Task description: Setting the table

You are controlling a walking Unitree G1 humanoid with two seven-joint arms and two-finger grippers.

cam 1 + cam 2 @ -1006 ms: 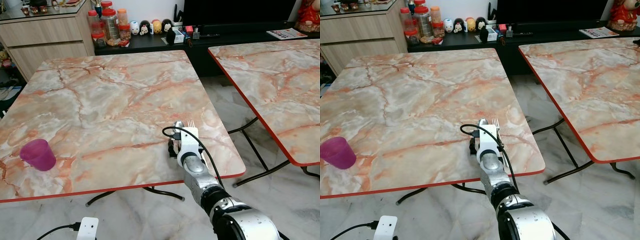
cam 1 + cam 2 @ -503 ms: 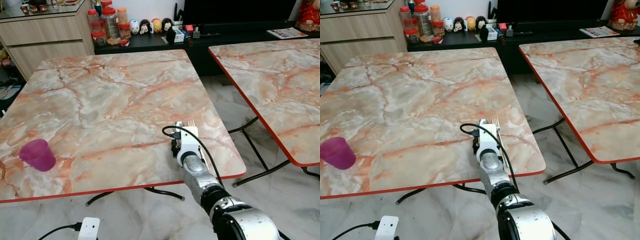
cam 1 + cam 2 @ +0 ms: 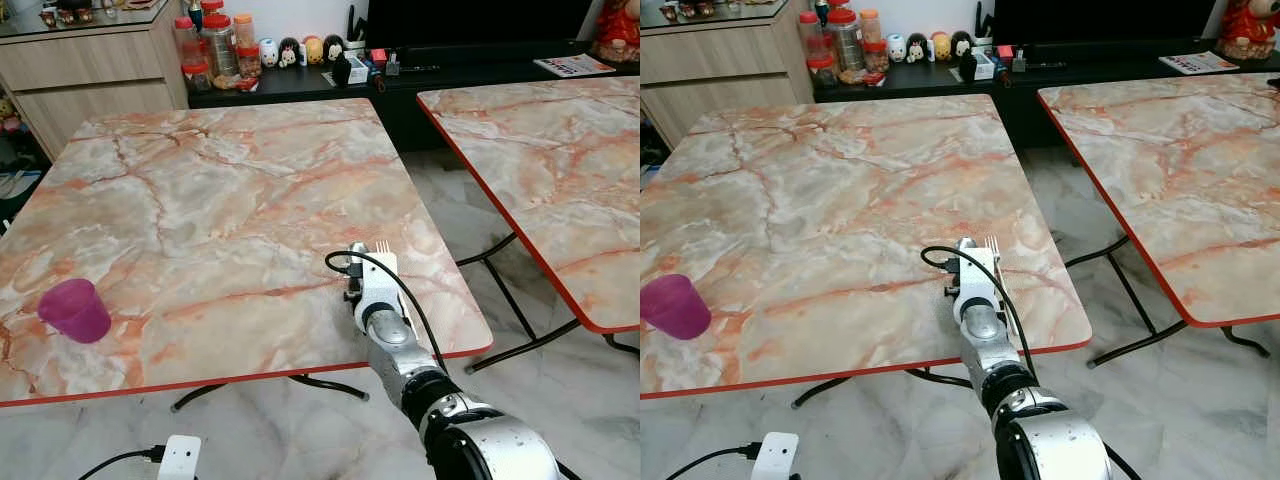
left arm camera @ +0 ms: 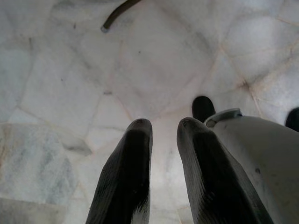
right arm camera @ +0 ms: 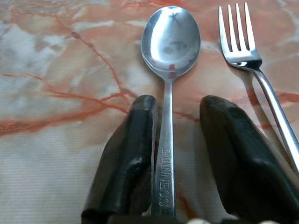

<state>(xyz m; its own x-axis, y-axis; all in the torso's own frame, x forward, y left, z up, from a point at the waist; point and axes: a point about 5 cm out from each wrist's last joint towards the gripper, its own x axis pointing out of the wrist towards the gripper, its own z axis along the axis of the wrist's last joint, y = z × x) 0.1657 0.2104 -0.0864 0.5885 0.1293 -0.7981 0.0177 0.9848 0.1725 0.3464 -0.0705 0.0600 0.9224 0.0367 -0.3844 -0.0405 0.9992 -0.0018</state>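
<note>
Spoon (image 5: pixel 169 70): polished steel, bowl up, flat on the marble bench (image 3: pixel 230 200) near its lower-right edge. Fork (image 5: pixel 252 65) lies just beside it, handle cut off at frame right. Right end effector (image 5: pixel 175 126) is parted, fingers straddling the spoon handle, one touching it. The wrist hides most of the spoon in the eye views. Left end effector (image 4: pixel 163 135) hangs over floor, slightly parted, holding nothing. Purple cup (image 3: pixel 75 310) at lower left.

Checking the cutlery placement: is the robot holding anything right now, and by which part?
Nothing is gripped. The spoon lies on the table, its handle between the right gripper's open fingers, fork beside it.
</note>
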